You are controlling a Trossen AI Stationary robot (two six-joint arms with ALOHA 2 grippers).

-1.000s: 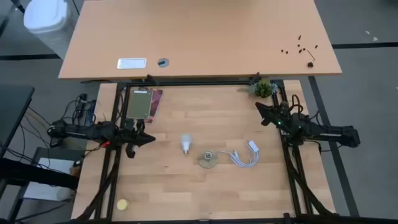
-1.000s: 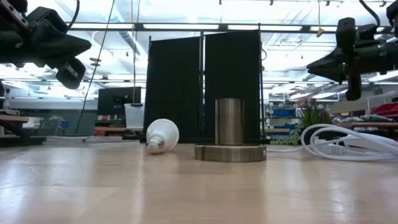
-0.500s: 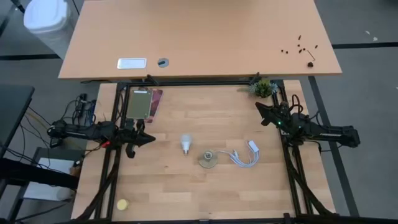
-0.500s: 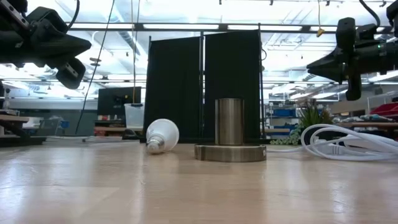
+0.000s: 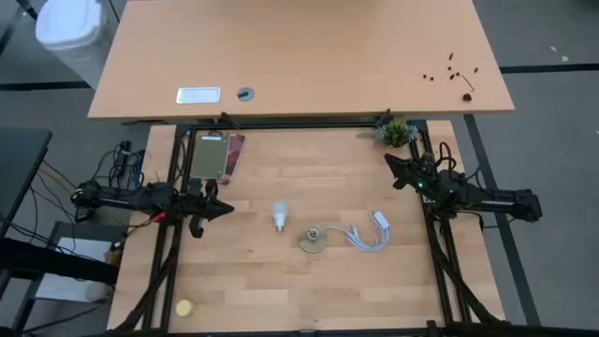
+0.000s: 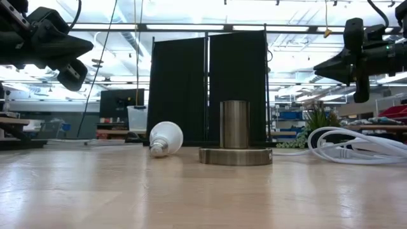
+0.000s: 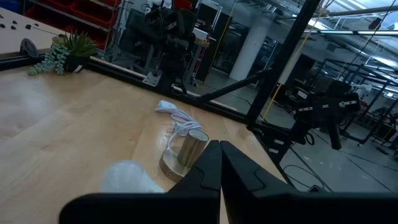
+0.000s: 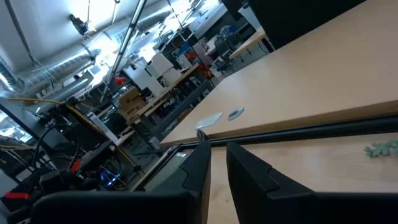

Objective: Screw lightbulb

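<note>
Bulb (image 5: 279, 217) lies on its side mid-tabletop (image 5: 309, 178), loose, just beside the socket (image 5: 314, 240) with its white cable (image 5: 367, 234). From the left wrist it shows only as a pale blur, half hidden behind the arm's own fingers. Left gripper (image 5: 225, 208) hangs at the left edge, jaws closed on nothing. Right gripper (image 5: 391, 163) waits at the right edge near a small plant (image 5: 397, 132), jaws all but shut with a thin gap, empty. In the low view both grippers are cut off by the frame.
</note>
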